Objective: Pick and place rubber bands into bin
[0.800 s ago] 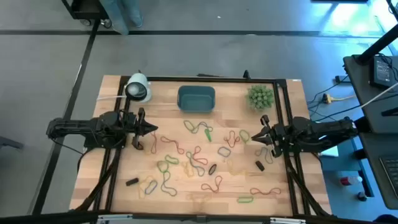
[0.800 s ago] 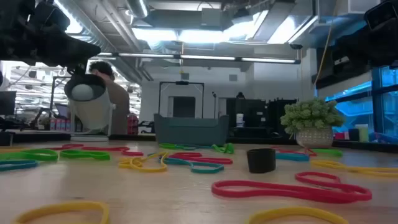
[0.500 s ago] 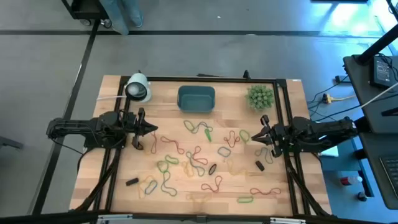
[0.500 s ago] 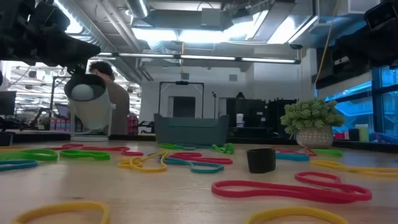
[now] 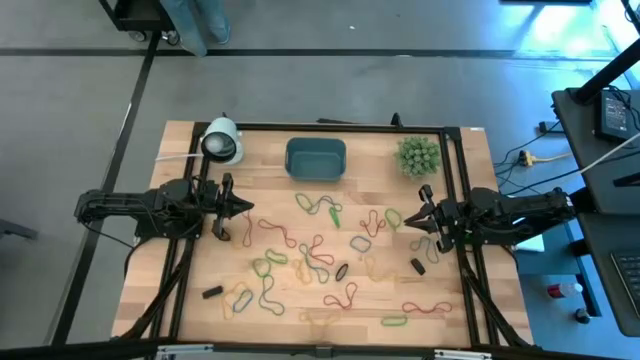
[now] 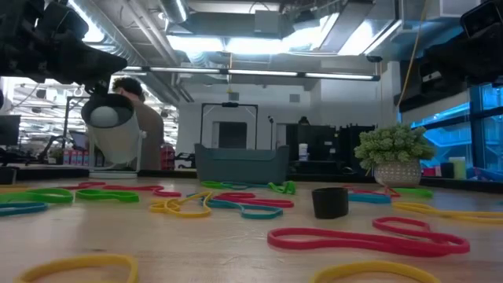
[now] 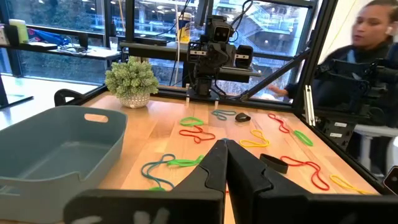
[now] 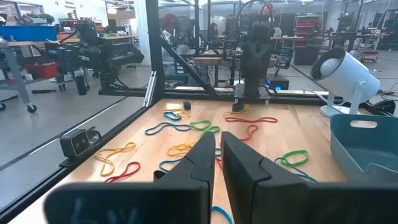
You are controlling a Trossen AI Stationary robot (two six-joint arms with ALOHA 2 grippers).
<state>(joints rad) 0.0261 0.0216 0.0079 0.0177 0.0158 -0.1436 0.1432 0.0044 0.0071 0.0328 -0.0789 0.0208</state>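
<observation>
Many rubber bands [image 5: 318, 252], red, green, yellow, blue and tan, lie scattered flat on the wooden table between the two arms; they also show in the low view [image 6: 181, 206]. The teal bin [image 5: 316, 158] stands at the far edge, middle, with nothing showing inside it in the left wrist view [image 7: 50, 149]. My left gripper [image 5: 246, 209] hovers at the table's left side, shut and holding nothing, pointing right. My right gripper [image 5: 405, 219] hovers at the right side, nearly shut and holding nothing, pointing left. In the left wrist view the fingers meet; in the right [image 8: 218, 140] one a narrow gap shows between them.
A white cylinder [image 5: 222, 141] stands at the far left, a spiky green plant [image 5: 418, 155] at the far right. Small black pieces [image 5: 418, 265] [image 5: 212, 292] [image 5: 341, 271] lie among the bands. Black frame rails [image 5: 452, 200] run along the table's sides. A person [image 7: 373, 43] is beyond the table.
</observation>
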